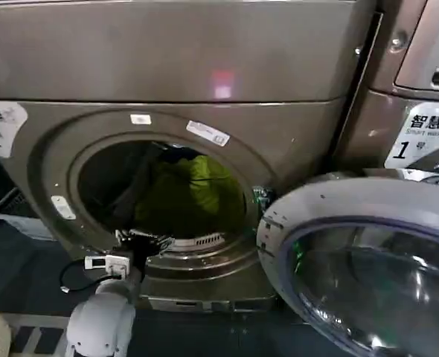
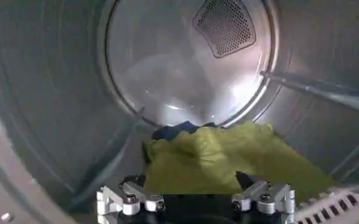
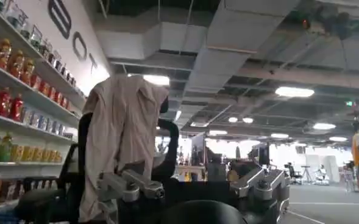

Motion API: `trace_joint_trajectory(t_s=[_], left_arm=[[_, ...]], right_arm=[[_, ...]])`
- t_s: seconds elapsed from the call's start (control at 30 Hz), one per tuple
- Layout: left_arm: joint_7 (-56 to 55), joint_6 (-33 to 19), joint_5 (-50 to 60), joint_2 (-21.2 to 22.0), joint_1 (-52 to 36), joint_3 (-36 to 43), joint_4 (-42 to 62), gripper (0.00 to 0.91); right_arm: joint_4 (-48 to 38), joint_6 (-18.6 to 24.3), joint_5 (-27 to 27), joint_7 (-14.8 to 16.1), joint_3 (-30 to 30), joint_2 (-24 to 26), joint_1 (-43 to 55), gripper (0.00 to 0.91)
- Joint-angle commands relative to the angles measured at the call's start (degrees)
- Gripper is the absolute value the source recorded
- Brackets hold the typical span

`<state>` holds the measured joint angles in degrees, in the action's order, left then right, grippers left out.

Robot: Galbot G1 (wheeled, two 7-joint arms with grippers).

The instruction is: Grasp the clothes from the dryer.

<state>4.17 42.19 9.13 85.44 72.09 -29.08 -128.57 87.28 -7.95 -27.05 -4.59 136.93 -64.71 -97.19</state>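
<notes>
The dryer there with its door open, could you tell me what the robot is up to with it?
The robot is reaching its left gripper over the lower rim of the dryer porthole, fingers open, facing the clothes heaped on the drum floor. It has not gripped them yet. The glass door hangs open to the right. The right gripper is away from the machine, open and pointed at the room.

The dryer [image 1: 167,59] has a smooth, faintly glossy bronze-grey metal front. Its door [image 1: 368,260], at about four o'clock from the porthole, is shiny glass in a silvery rim. Inside, the drum wall [image 2: 51,109] is brushed, gleaming steel. The clothes [image 2: 222,161] are soft, matt lime-green cloth, creased.
</notes>
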Motion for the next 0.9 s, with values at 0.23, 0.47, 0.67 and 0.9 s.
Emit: trace_joint_trajectory(t_s=[0.23,0.47,0.67,0.9], left_arm=[[-1.15,-2.26,-0.35,0.57,-8.67,0.53,8.29,0.907],[-1.62,-6.23,0.66,1.80,-22.63,-0.01,26.14,0.907],[-1.42,-8.84,2.78,2.74,-32.17,-0.57,38.48,0.907],[-0.75,-11.12,4.01,2.80,-38.40,-0.46,48.88,0.907]], right_arm=[[0.49,2.02,0.06,0.08,-1.15,0.20,0.16,0.907],[0.99,2.27,0.14,0.20,-2.35,0.10,0.30,0.907],[0.46,2.61,0.85,0.21,-2.92,0.32,0.40,0.907],[0.74,2.59,1.05,0.16,-3.66,0.31,0.84,0.907]])
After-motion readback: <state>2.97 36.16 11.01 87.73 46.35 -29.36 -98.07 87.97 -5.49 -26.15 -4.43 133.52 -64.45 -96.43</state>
